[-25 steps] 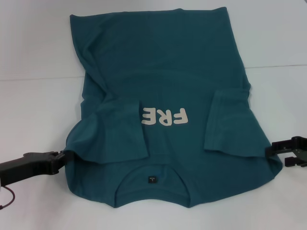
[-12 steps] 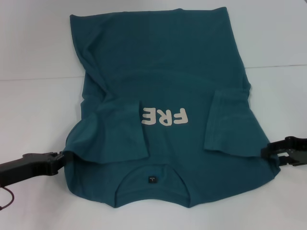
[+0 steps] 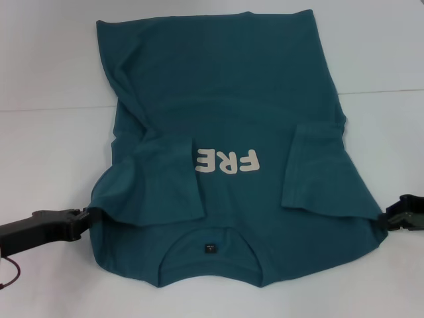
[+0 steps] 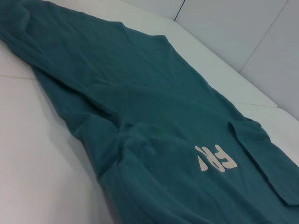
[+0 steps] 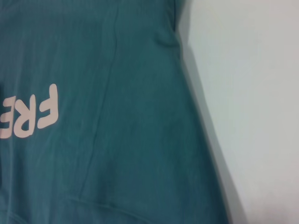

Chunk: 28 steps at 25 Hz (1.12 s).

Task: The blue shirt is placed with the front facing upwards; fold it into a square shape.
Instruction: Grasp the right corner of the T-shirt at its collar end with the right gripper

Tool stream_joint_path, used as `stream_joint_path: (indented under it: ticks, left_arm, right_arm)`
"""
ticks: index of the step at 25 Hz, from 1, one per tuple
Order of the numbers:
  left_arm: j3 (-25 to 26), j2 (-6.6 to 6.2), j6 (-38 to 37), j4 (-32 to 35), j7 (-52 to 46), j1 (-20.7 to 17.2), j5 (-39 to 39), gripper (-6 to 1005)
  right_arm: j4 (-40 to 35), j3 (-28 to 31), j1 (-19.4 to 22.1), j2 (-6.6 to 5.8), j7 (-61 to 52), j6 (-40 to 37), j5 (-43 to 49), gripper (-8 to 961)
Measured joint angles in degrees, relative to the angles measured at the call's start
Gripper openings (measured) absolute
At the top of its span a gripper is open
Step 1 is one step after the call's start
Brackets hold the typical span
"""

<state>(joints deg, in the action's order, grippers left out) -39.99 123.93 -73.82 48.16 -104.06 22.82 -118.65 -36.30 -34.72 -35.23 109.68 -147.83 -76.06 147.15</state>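
Note:
The blue shirt lies front up on the white table, collar and dark label nearest me, with the white print partly covered by the left sleeve. Both sleeves are folded inward over the chest. My left gripper is shut on the shirt's edge at its left shoulder, where the cloth bunches slightly. My right gripper touches the shirt's edge at its right shoulder. The left wrist view shows the shirt stretching away. The right wrist view shows the shirt and its side edge.
The white table extends on both sides of the shirt. A seam line crosses it behind the sleeves. A thin dark cable hangs below my left arm at the near left.
The right gripper moved in to the shirt's right shoulder edge, then shifted back a little to the right. The left gripper and the shirt stayed still.

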Motion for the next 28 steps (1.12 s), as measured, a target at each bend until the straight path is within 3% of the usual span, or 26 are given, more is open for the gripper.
stream_joint_path:
  ticks: [6,18,28]
  left_arm:
    - [0.00,0.00,-0.13,0.00,0.00,0.03,0.00,27]
    - [0.22,-0.13,-1.29,0.44,0.00,-0.38,0.00,27]
    - [5.15,0.01,-9.84,3.46,-0.27,-3.31,-0.01,28]
  right_arm:
    - [-1.02,0.00,-0.18,0.46,1.04,-0.40,0.13,60]
    - [-3.13,0.47,1.23,0.23,2.39,-3.46,-0.16,1]
    - [-8.61,0.73,6.14,1.18,6.28,-10.65,-5.01,1]
